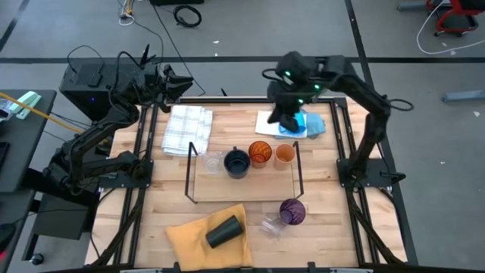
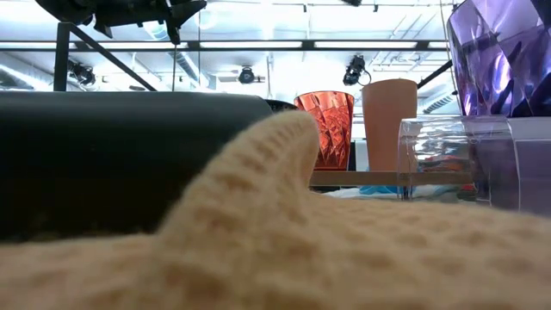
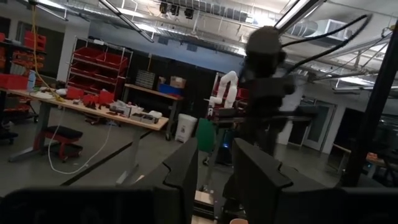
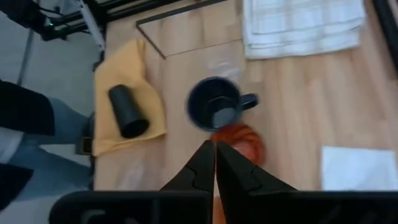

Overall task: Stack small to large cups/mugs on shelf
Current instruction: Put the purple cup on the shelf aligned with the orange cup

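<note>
The shelf (image 1: 198, 186) is a light board in a black wire frame. On it stand a clear glass (image 1: 212, 161), the navy mug (image 1: 236, 163), a ribbed orange cup (image 1: 260, 153) and a plain orange cup (image 1: 285, 154). The purple cup (image 1: 292, 211) and another clear glass (image 1: 271, 225) sit on the table by the shelf's near edge. The black cup (image 1: 223, 231) lies on its side on a yellow cloth. A bright blue thing (image 1: 309, 123) lies on a white cloth, partly hidden by my right gripper (image 1: 285, 125), which hangs shut above it (image 4: 214, 149). My left gripper (image 3: 214, 174) is open, raised beyond the far left corner.
A checked white cloth (image 1: 188, 127) lies left of the shelf's far side. The yellow cloth (image 1: 189, 236) covers the near edge and fills the low view's foreground (image 2: 258, 241). Black frame rails run along both table sides. A person's legs (image 4: 25, 124) show beside the table.
</note>
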Controlling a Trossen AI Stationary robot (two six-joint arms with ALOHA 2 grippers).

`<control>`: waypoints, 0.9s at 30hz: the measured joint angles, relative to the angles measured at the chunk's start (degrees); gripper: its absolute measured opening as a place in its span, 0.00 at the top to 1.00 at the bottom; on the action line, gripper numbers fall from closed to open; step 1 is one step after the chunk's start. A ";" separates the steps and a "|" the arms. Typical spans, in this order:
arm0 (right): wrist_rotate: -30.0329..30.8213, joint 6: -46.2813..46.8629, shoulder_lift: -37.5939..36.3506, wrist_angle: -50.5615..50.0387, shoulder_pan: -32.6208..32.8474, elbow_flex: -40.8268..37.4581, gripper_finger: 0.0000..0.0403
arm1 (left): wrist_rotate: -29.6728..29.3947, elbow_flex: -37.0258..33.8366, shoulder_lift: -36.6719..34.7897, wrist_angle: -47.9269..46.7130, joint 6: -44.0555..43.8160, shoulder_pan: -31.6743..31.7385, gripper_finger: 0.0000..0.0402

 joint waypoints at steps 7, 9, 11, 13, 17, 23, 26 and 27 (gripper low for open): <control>6.58 12.50 -2.73 -1.23 10.80 -2.04 0.95 | 0.87 0.00 0.00 0.32 -0.54 -0.09 0.73; 7.66 16.18 -3.89 -1.38 14.31 -5.47 0.95 | 1.44 0.00 0.00 0.33 -0.56 -0.54 0.73; 7.91 19.86 -5.94 -1.31 17.92 -10.99 0.95 | 1.84 0.00 0.00 0.43 -0.56 -1.18 0.73; 8.53 24.14 -8.79 -1.41 21.69 -17.85 0.95 | 1.93 0.00 -0.02 0.55 -0.54 -2.02 0.73; 11.83 35.65 -16.79 1.26 29.84 -33.28 0.95 | 2.07 0.00 -0.04 0.55 -0.59 -3.65 0.73; 23.98 61.43 -30.63 17.00 42.79 -52.41 0.95 | 2.03 0.00 -0.09 0.55 -0.54 -6.14 0.73; 32.79 73.34 -34.82 21.35 48.94 -59.17 0.95 | 1.82 0.00 -0.09 0.52 -0.57 -7.16 0.73; 34.45 77.55 -35.53 21.35 50.84 -61.12 0.95 | 1.59 0.00 -0.09 0.52 -0.82 -7.52 0.73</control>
